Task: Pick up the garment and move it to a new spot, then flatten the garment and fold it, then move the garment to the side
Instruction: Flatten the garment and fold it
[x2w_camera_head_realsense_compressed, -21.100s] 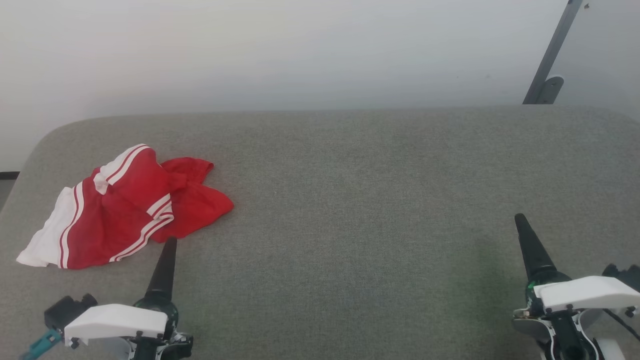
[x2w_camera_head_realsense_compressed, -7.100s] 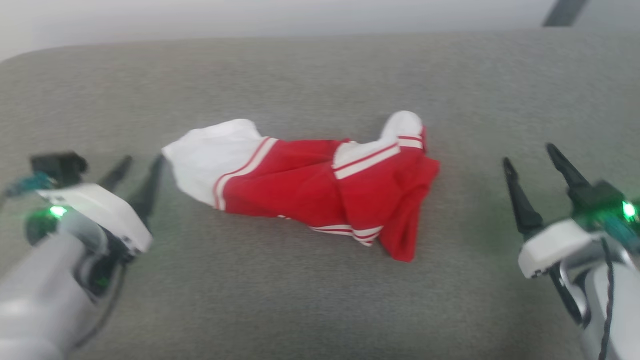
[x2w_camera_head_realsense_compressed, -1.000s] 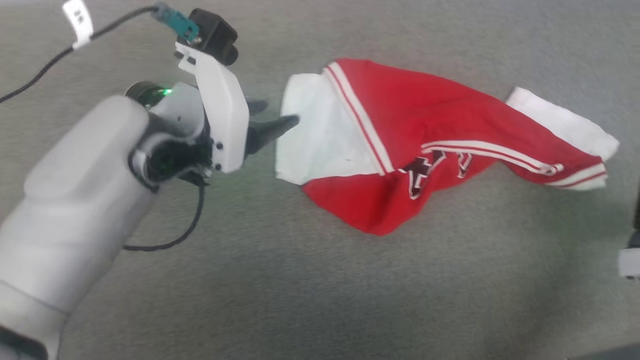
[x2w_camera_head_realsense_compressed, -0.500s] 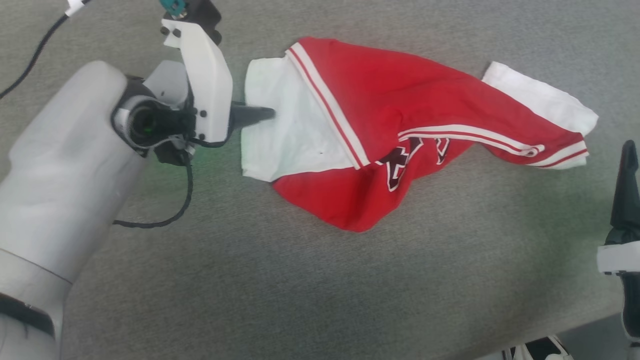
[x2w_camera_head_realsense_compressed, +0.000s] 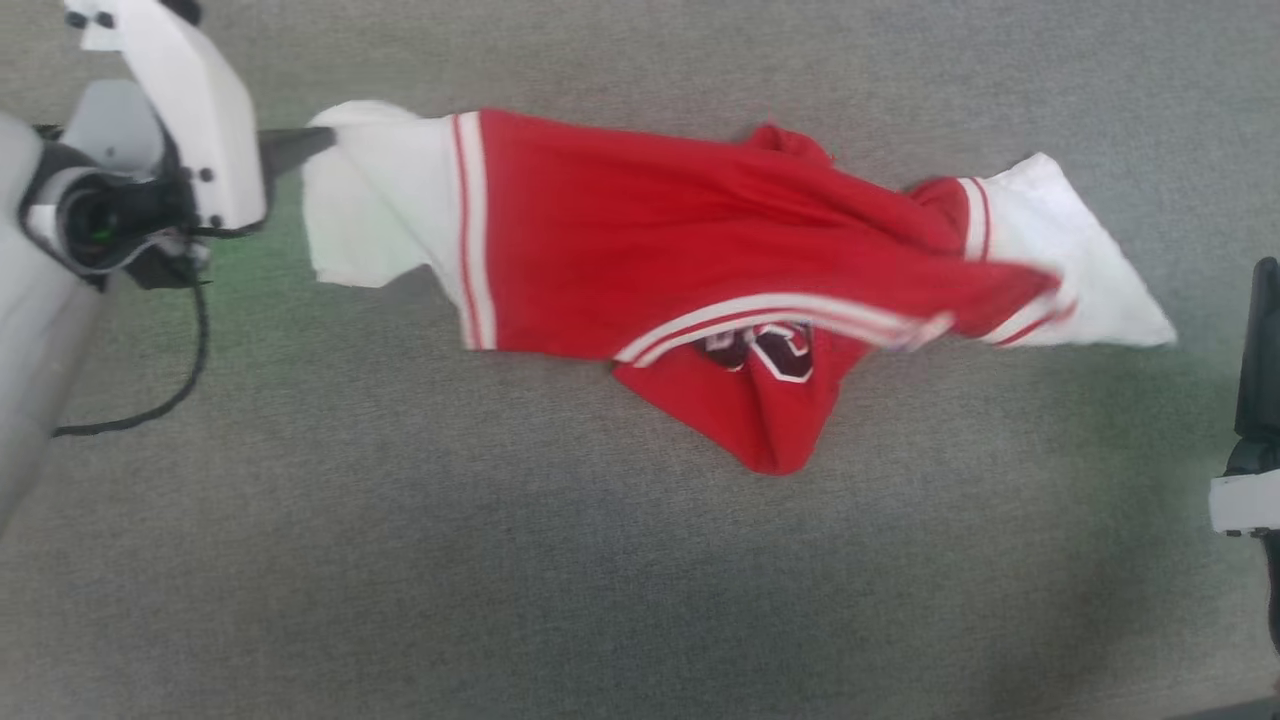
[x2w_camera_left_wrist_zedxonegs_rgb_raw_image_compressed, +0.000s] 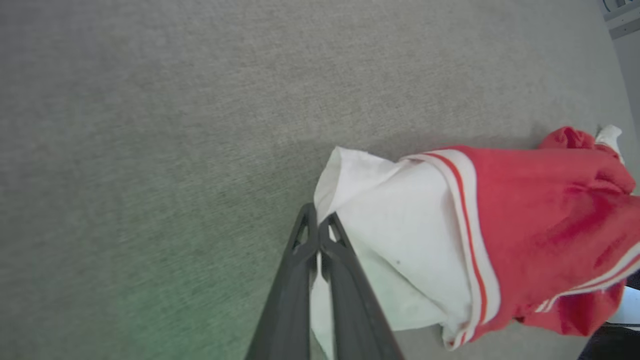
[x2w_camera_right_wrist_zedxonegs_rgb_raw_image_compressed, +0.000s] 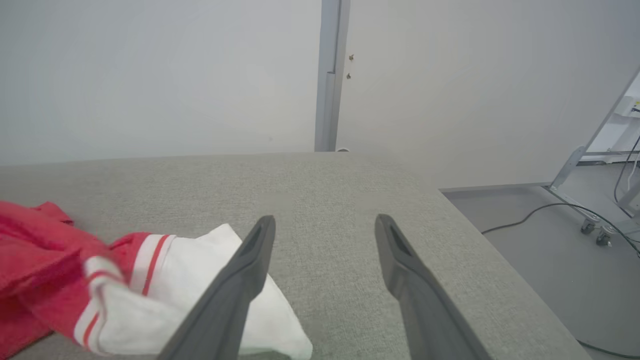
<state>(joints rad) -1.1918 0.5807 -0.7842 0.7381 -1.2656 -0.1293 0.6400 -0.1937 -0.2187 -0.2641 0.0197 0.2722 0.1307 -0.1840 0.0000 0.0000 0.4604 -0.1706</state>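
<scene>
I've got the left gripper (x2w_camera_left_wrist_zedxonegs_rgb_raw_image_compressed: 318, 222) pinching a white corner of the garment (x2w_camera_head_realsense_compressed: 680, 240), right gripper (x2w_camera_right_wrist_zedxonegs_rgb_raw_image_compressed: 324, 225) spread wide, so I'd pull slow and low.

Grey fabric surface (x2w_camera_right_wrist_zedxonegs_rgb_raw_image_compressed: 350, 190), red-and-white garment (x2w_camera_right_wrist_zedxonegs_rgb_raw_image_compressed: 140, 285) lying on it, right pincer (x2w_camera_right_wrist_zedxonegs_rgb_raw_image_compressed: 325, 219) spread wide just beside

On the garment (x2w_camera_head_realsense_compressed: 640, 250) the lettering (x2w_camera_head_realsense_compressed: 770, 352) is half hidden under a striped fold (x2w_camera_head_realsense_compressed: 780, 312), unreadable; the white end nearest the bench (x2w_camera_head_realsense_compressed: 500, 550)'s right edge is blurred. The head view's edge crops the right gripper (x2w_camera_right_wrist_zedxonegs_rgb_raw_image_compressed: 325, 222)
</scene>
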